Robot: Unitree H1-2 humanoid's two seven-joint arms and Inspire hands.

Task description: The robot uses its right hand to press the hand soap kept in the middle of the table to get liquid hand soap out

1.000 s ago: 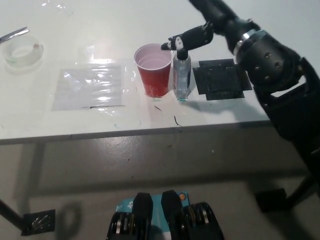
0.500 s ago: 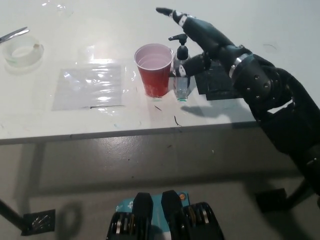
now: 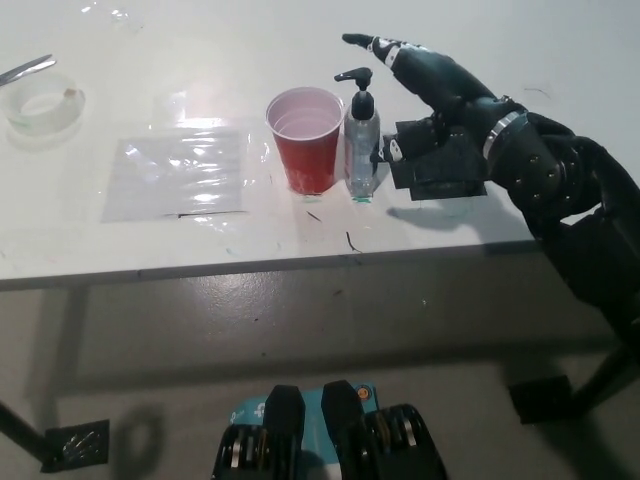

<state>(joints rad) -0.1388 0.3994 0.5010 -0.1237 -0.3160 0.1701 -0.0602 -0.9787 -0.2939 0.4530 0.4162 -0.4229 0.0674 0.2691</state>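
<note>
Soap bottle [image 3: 362, 150]: clear, with black pump head, upright near middle of white worktop [image 3: 300, 40], just beside and right of red cup [image 3: 306, 138], possibly touching it. Pump spout pointing toward picture left, over cup rim. Right hand [image 3: 425, 85]: black, released, grasping nothing, fingers [image 3: 380, 45] spread and extended toward picture left. Position: right of and slightly beyond bottle, fingertips above and past pump head, not touching it; thumb low, near bottle's right side at mid-height, contact not discernible. Black square mat [image 3: 440, 165] flat on worktop under hand and wrist, just right of bottle. Clear plastic sheet [image 3: 175, 172] flat on worktop, left of cup, well apart from bottle. Tape roll [image 3: 42, 105] near far left edge, with metal tool [image 3: 25, 68] beyond it, partly cut off by frame. Small dark marks on worktop in front of cup and bottle. Left hand not visible.
</note>
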